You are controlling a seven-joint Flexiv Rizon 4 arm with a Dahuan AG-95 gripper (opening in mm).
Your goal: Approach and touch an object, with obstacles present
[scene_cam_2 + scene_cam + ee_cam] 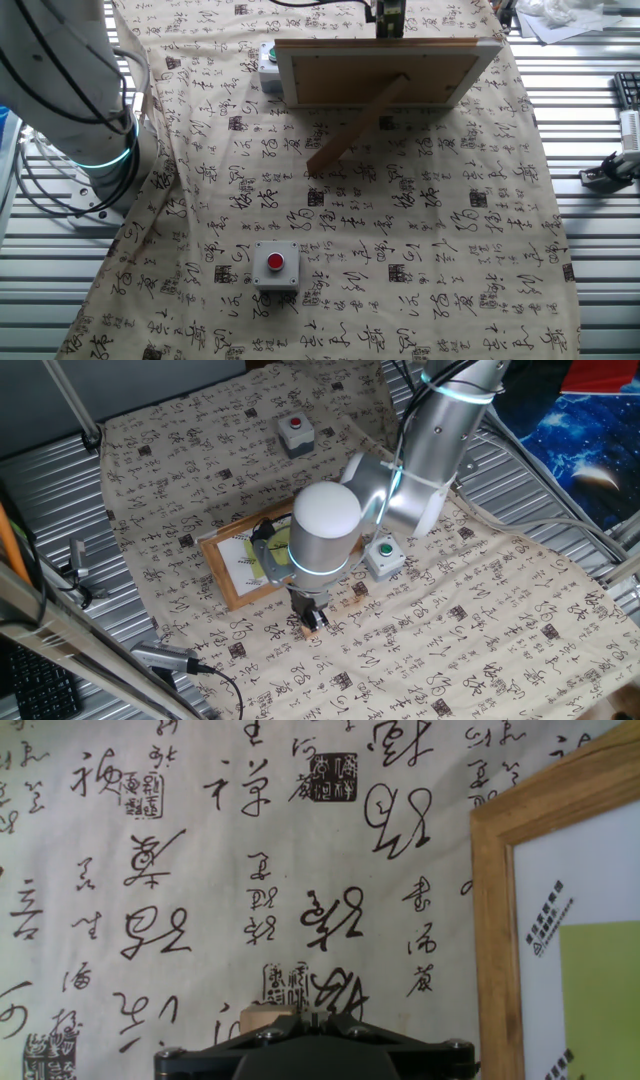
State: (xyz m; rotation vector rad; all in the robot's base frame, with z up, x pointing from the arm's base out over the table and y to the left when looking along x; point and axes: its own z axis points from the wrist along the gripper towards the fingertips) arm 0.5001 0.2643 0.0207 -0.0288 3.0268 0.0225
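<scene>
- A calligraphy-printed cloth (480,610) covers the table, set on ribbed metal decking.
- The light-wood picture frame (232,565) stands propped just beside the arm's wrist; a sideways drift would likely knock it over.
- Grey button boxes, red (295,432) and green (384,554), sit clear of the approach.
- The gripper (312,618) is low over the cloth; I cannot tell how far its jaws are parted.
- The tiny wooden cube (262,1018) lies right at the fingertips, contact uncertain.

The arm (420,450) was built of fat, rounded silver-grey segments with a white domed cap, and thin glowing cyan rings marked its joints. Black cables ran along it. Its gripper (313,618) was small and black, with screws showing on its housing.
</scene>
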